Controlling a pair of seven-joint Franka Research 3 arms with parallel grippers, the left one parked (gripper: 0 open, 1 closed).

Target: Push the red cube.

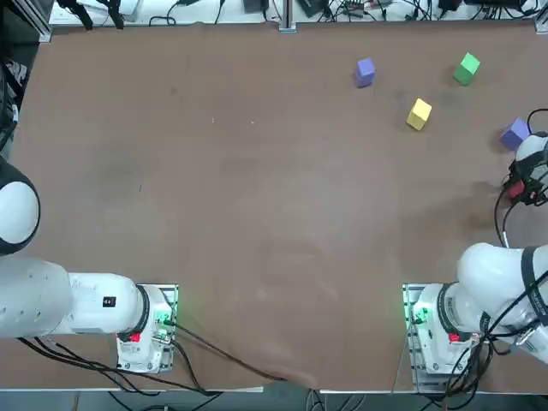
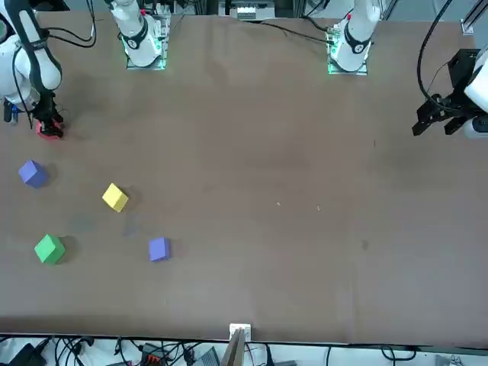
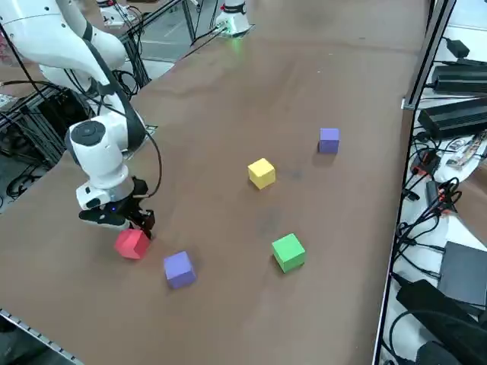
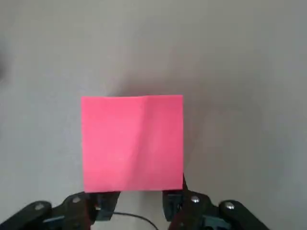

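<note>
- The right gripper (image 4: 139, 208) sat low at the bench's (image 1: 257, 214) right edge, its fingers (image 4: 175, 203) parted slightly and holding nothing, tips against the small matte red cube (image 4: 133, 143).
- Overhead, the gripper hid most of that cube.

Red cube (image 1: 516, 190) mostly hidden under claw (image 1: 524, 192) overhead.

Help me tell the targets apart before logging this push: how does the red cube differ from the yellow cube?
The red cube is red and sits right at the right tool, near the table's right edge; the yellow cube is yellow and stands alone, farther in and away from the arm, nothing touching it. Both look the same size, and both rest flat on the brown table.
</note>
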